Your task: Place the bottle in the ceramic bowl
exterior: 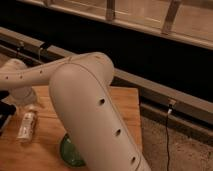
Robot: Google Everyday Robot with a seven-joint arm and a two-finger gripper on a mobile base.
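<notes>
The small white bottle (27, 125) lies on its side on the wooden table (125, 112), near the left edge. The dark green ceramic bowl (69, 152) sits to its right near the table's front; the white arm hides most of it, so only its left rim shows. My gripper (26, 102) is at the far left end of the arm, over the bottle's far end, and it hangs well above the bottle.
A dark object (4, 111) stands at the table's left edge. A raised metal ledge (160, 92) runs behind the table. A thin cable (167, 137) hangs down over the speckled floor to the right.
</notes>
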